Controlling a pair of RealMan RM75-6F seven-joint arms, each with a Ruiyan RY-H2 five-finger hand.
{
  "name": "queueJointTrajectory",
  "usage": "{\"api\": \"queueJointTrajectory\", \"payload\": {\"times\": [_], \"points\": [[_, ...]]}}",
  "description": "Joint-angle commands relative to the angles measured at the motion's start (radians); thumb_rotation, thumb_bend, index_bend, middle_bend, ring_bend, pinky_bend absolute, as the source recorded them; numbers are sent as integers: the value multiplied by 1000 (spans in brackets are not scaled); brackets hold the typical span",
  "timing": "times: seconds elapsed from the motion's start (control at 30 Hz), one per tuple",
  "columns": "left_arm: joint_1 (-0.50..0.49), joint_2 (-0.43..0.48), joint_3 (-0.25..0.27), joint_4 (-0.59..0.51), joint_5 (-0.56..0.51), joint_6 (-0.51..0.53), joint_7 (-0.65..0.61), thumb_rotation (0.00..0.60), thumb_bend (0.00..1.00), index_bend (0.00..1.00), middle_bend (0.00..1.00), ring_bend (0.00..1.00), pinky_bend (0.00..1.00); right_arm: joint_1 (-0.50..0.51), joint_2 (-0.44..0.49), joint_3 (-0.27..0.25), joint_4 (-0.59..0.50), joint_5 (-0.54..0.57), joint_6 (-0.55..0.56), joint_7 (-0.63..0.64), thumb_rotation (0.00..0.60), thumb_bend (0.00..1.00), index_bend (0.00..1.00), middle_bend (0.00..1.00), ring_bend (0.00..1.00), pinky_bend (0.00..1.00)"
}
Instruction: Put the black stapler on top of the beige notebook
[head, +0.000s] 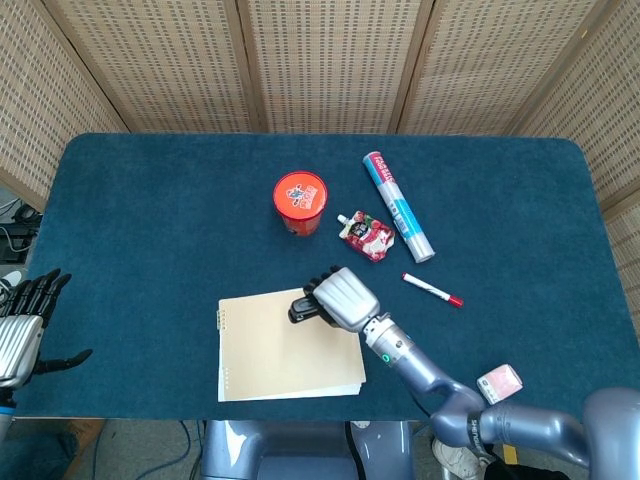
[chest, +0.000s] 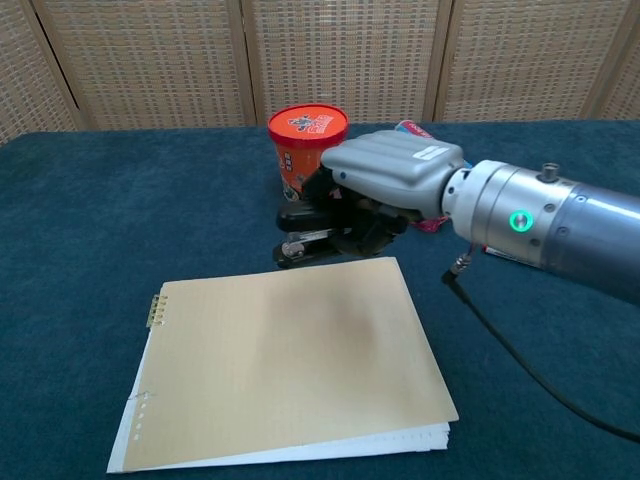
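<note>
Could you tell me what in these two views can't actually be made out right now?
- Stapler: its rear is hidden under the right hand in the chest view; only its tip shows in the head view.
- Left hand: cut by the head view's left edge, absent from the chest view.
- Tube and pouch: mostly hidden behind the right hand in the chest view.
- Cup print: too small.

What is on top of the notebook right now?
Nothing rests flat on the beige notebook yet. The right hand holds the black stapler in the air over its far edge, and a shadow falls on the cover. The pages underneath are hidden.
</note>
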Motion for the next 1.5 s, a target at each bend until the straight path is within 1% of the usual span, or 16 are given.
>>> {"api": "queueJointTrajectory", "payload": {"times": [0.03,0.2,0.43,0.57,0.67,0.7,0.73,0.77,0.8,0.83,0.87,0.9,0.97,1.0,1.27,1.5], "points": [[-2,2,-2,2,-6,-4,-7,600,0,0,0,0,0,29,-56,-15,50,-11,-19,-5,600,610,601,644,577,493],[-5,3,-1,6,-12,-13,-14,600,0,0,0,0,0,56,-110,-73,124,-78,-23,3,600,604,602,645,577,493],[-5,5,-1,10,-16,-13,-20,600,0,0,0,0,0,72,-132,-144,198,-173,-3,118,600,598,604,647,578,492],[-7,7,-1,9,-19,-17,-23,600,0,0,0,0,0,68,-150,-163,235,-206,35,144,600,518,593,640,578,466],[-7,10,-2,8,-24,-15,-26,600,0,0,0,0,0,64,-164,-179,258,-223,54,160,600,489,585,630,579,452],[-7,9,-2,8,-24,-16,-25,600,0,0,0,0,0,63,-166,-182,262,-225,56,163,600,451,577,624,578,446],[-7,9,-2,9,-24,-17,-24,600,0,0,0,0,0,63,-168,-185,267,-228,59,165,600,396,550,608,571,430],[-8,7,-1,9,-24,-18,-21,600,0,0,0,0,0,62,-172,-188,275,-232,62,167,600,277,460,549,533,376],[-8,7,-1,9,-23,-18,-20,600,0,0,0,0,0,62,-174,-191,279,-234,64,169,600,145,316,441,454,285],[-9,5,0,9,-23,-18,-17,600,0,0,0,0,0,64,-174,-196,283,-238,60,173,600,75,207,348,377,212],[-9,4,0,9,-24,-17,-15,600,0,0,0,0,0,67,-170,-202,282,-238,50,178,600,16,82,207,256,109],[-9,3,-1,10,-25,-17,-13,600,0,0,0,0,0,70,-162,-206,275,-232,31,179,600,0,14,96,156,40],[-9,2,-1,10,-27,-16,-11,600,0,0,0,0,0,73,-144,-204,254,-222,16,166,600,0,0,14,66,1],[-9,1,-1,11,-29,-17,-10,600,0,0,0,0,0,72,-137,-201,244,-222,22,160,600,0,0,3,43,0],[-11,-1,3,8,-21,-17,-5,600,0,0,0,0,0,48,-20,-202,131,-233,71,117,600,0,0,0,28,0],[-6,4,9,3,-1,-5,-16,600,0,0,0,0,0,-22,200,-237,14,-289,193,56,600,0,0,0,28,0]]}}
